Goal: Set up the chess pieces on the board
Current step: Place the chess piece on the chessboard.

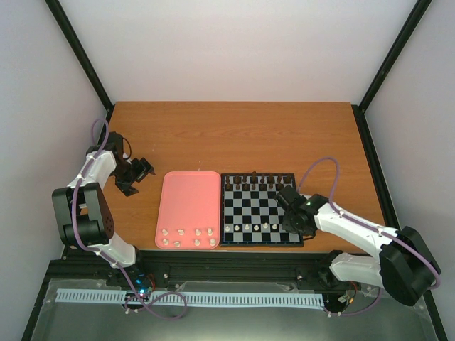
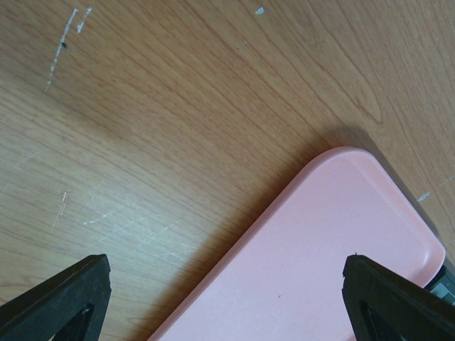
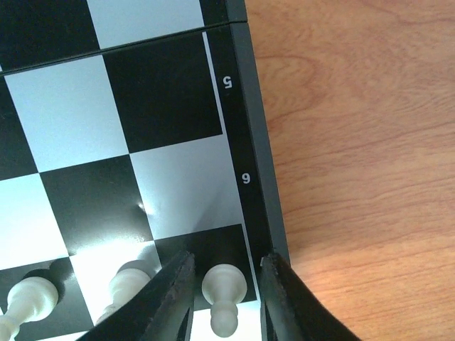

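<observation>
**Cream pawn at the board's edge, right pincer straddling it without contact**

The pawn (image 3: 224, 293) is standing upright on a square in the outermost file of the board (image 3: 252, 142), just beside the black rim. Two more cream chess pieces (image 3: 131, 280) are standing next to it in the same row. The right pincer (image 3: 227, 263) is straddling the pawn with its jaws slightly spread. A thin gap is showing on each side, so it is pinching nothing.

In my judgement you are dealing with a very light, rigid, smooth piece on a narrow base, one that is liable to tip or skate at the slightest sideways brush. When taking hold of such a piece, be closing squarely on the head or neck from above. When moving off, be rising straight up so that neither finger is clipping the neighbour.

Further out, a batch of cream pieces (image 1: 188, 236) is sitting at the near end of the pink tray (image 1: 188, 199), which is lying just beside the board. Dark pieces (image 1: 256, 181) are occupying the board's far rows. The left pincer (image 2: 224, 284) is hanging widely spread and empty over the table (image 2: 178, 106), by the tray's corner.
</observation>
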Controlling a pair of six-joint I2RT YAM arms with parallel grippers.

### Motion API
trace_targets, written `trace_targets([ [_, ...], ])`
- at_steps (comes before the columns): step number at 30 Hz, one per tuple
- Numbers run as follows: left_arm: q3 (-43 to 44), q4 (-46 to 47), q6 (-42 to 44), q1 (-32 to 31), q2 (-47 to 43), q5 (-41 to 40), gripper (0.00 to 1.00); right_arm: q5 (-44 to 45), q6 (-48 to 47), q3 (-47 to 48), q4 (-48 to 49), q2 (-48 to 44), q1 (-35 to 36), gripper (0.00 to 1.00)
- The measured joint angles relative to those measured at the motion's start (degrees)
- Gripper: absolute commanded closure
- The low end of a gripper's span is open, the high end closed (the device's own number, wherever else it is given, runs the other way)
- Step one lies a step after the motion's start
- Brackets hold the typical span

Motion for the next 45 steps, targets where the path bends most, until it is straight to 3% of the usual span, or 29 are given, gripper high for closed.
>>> trace_targets([
  [6,0.00,0.00,0.00,0.00,0.00,0.00,0.00,-0.13,0.13,0.00,-0.11,-0.28,0.00,0.90],
  [24,-0.17,-0.02,0.00,0.00,-0.50,0.02,0.00,0.13,-0.04,0.94,1.79,1.77,0.00,0.90],
  [37,-0.17,0.00,0.00,0.00,-0.50,0.02,0.00,0.20,-0.50,1.11,0.24,0.24,-0.02,0.63],
  [45,-0.17,-0.02,0.00,0.00,-0.50,0.00,0.00,2.45,-0.63,5.07,-2.23,0.07,-0.02,0.59],
])
